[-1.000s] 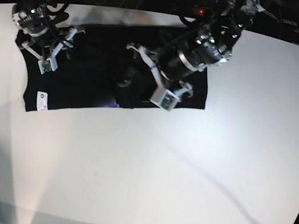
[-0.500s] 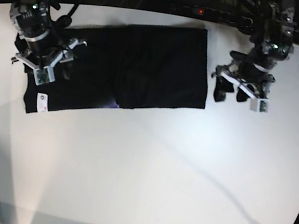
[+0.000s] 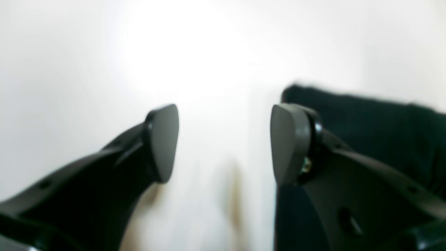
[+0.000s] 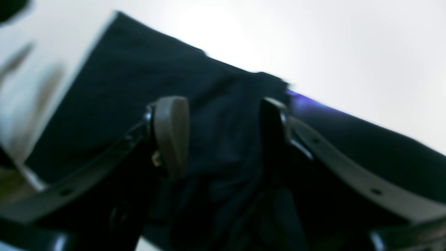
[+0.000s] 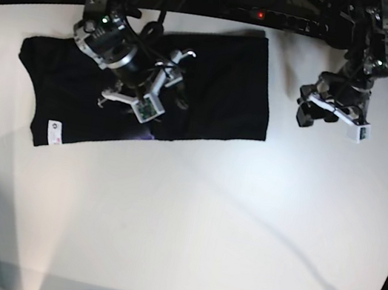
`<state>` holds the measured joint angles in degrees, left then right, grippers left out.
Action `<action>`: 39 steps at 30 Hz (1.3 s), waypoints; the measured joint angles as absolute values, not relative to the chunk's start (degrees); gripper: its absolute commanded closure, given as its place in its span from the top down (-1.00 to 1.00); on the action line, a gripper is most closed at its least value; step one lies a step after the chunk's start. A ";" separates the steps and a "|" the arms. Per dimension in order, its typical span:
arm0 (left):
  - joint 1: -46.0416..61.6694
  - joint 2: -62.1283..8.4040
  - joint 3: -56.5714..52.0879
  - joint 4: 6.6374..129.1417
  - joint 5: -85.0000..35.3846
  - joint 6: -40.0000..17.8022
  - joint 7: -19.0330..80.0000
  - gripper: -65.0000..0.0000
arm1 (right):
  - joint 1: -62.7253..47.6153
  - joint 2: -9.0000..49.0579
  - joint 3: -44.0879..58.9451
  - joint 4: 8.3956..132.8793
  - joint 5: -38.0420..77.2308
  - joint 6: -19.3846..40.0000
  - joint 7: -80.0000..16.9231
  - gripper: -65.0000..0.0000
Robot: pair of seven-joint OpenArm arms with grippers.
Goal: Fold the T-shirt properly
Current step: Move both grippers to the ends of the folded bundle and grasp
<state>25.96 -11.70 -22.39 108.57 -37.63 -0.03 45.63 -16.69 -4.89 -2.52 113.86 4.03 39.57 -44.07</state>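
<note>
Clearly the job was partway through. The table (image 5: 188, 219) was wide, white and mostly bare, and the shirt (image 5: 220, 82) lay across its far side in the base view as a long black band. Its half nearer the left arm already showed a doubled layer with a straight edge down the middle, while the other half spread single toward a white tag (image 5: 52, 130) at the near corner. A sliver of purple (image 5: 141, 133) peeked out at the near edge by the fold line. By my reading, one fold was made and at least one more remained, with the single-layer half yet to be brought over and squared.

The right claw (image 5: 153, 87) hung over the middle of the shirt, by the fold line; its wrist view showed the jaws spread wide with cloth lying between and below them, nothing pinched. The left claw (image 5: 333, 115) stood over bare table, beside the shirt's end but apart from it, jaws likewise wide and empty.

Against the frame half a second earlier, the right arm had swung from the tag-side end of the shirt toward its middle. The left arm had barely shifted, drifting slightly further off the cloth. The shirt itself looked unchanged in outline.
</note>
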 measured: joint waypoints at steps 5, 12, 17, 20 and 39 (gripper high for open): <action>23.79 -10.22 -22.41 104.62 -37.65 0.01 45.60 0.23 | -19.05 -1.39 1.32 109.14 3.68 39.62 -44.62 0.02; 19.46 -8.73 -17.45 99.09 -37.65 0.01 45.21 0.23 | -19.66 -0.49 12.27 109.95 3.88 39.59 -44.27 0.02; 16.56 -8.80 -13.17 97.41 -37.82 0.03 45.01 0.23 | -17.98 -0.97 18.04 110.04 4.23 39.59 -44.42 0.03; 14.94 -8.91 -12.10 96.31 -37.56 0.03 44.97 0.23 | -13.93 -0.93 24.86 110.06 3.64 39.55 -44.49 0.03; 4.08 -8.69 -7.92 90.41 -37.45 0.30 45.28 0.23 | -3.07 2.70 38.19 90.41 3.73 39.59 -44.21 0.03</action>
<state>4.08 -8.69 -7.92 90.41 -37.45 0.30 45.28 -3.07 2.70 38.19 90.41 3.73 39.59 -44.21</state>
